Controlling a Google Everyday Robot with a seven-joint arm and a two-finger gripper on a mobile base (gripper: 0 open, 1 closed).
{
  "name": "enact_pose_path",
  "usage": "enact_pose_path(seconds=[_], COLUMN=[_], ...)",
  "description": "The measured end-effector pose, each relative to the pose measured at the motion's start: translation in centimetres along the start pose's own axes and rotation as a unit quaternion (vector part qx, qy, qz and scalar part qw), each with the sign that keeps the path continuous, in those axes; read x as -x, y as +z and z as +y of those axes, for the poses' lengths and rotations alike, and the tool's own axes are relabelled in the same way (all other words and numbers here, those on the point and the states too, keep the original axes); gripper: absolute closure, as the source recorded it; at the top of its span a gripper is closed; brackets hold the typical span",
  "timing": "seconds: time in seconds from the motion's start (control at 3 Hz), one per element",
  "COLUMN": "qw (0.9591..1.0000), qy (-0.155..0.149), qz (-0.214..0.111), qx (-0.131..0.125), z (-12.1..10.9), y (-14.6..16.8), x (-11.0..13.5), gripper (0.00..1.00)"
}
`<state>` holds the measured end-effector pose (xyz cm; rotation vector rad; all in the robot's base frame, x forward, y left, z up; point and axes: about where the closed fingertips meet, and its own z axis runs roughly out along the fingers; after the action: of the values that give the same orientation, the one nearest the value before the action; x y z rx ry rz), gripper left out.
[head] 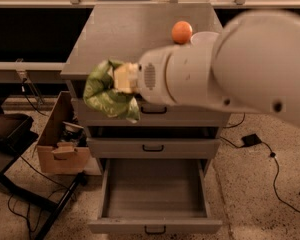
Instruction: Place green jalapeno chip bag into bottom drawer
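My gripper (pixel 121 79) is shut on the green jalapeno chip bag (pixel 106 91), a crumpled green foil bag held in the air in front of the cabinet's left side, above the height of the cabinet top. The white arm reaches in from the right and hides part of the cabinet top. The bottom drawer (pixel 154 196) stands pulled out and open below, its inside empty, with its black handle (pixel 155 229) at the front edge. The bag hangs well above the drawer, over its left part.
A round orange fruit (pixel 182 32) sits on the grey cabinet top (pixel 125 31). The top drawer (pixel 155 115) and middle drawer (pixel 153 147) are shut. An open cardboard box (pixel 60 144) stands on the floor at left, by a black stand. Cables and a black adapter (pixel 251 139) lie at right.
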<state>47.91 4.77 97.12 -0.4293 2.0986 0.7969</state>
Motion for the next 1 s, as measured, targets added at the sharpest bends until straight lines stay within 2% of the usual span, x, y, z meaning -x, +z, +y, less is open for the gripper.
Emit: enact_pose_path(seconds=[0.33, 0.67, 1.0], qw=[0.9915, 0.9776, 0.9607], qy=[0.124, 0.201, 0.265], qz=[0.037, 0.057, 0.078], qx=[0.013, 0.024, 0.029], z=[-5.7, -9.9, -14.9], y=[5.1, 9.5, 14.5], x=[-9.2, -16.8, -23.8], gripper=[1.0, 1.0, 1.0])
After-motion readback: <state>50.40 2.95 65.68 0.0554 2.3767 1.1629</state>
